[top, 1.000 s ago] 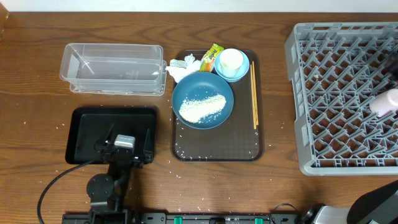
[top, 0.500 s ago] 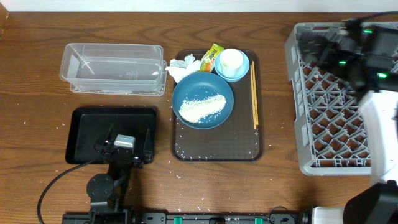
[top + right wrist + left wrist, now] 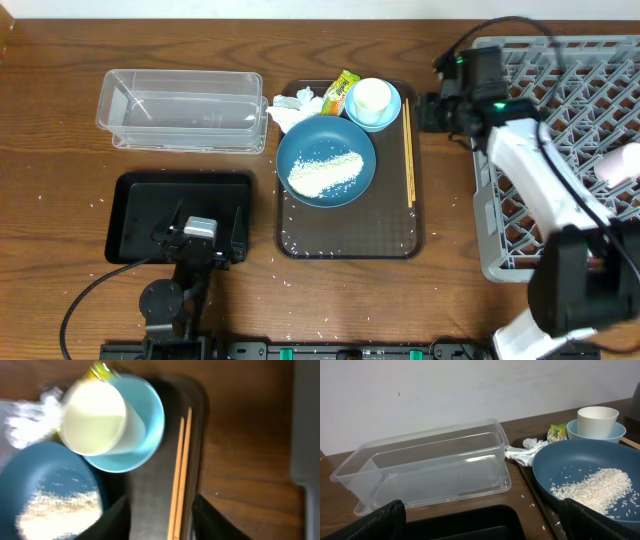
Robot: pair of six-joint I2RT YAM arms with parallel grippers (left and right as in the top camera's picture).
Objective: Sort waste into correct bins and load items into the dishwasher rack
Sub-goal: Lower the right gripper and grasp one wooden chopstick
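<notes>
**Overhead and wrist views.** The dishwasher rack (image 3: 505, 235), at the right, runs off the frame edge and is partly covered by the right arm (image 3: 540, 170). The pink cup (image 3: 622, 163) in it is cut by the same edge. The right wrist view is blurred.

The snack wrapper (image 3: 343, 92), at the far end of the brown tray (image 3: 350, 230), is half hidden behind the light blue bowl (image 3: 392, 115), and its print is too small to read. The tissue (image 3: 292, 110) is partly hidden by the far-left rim of the blue plate (image 3: 310, 135).

Right gripper (image 3: 160, 510): fingers partway apart, holding nothing, positioned over the chopsticks (image 3: 407, 150). These lie along the tray's right side and show in the gap between the fingers; contact cannot be judged.

Left gripper (image 3: 208, 222): jaws wide apart, empty, over the black tray (image 3: 140, 200) at near left.

Rice (image 3: 325, 172) lies on the plate, and the white cup (image 3: 371, 97) stands in the bowl. The clear tub (image 3: 180, 125) sits far left, just beside the tissue.
</notes>
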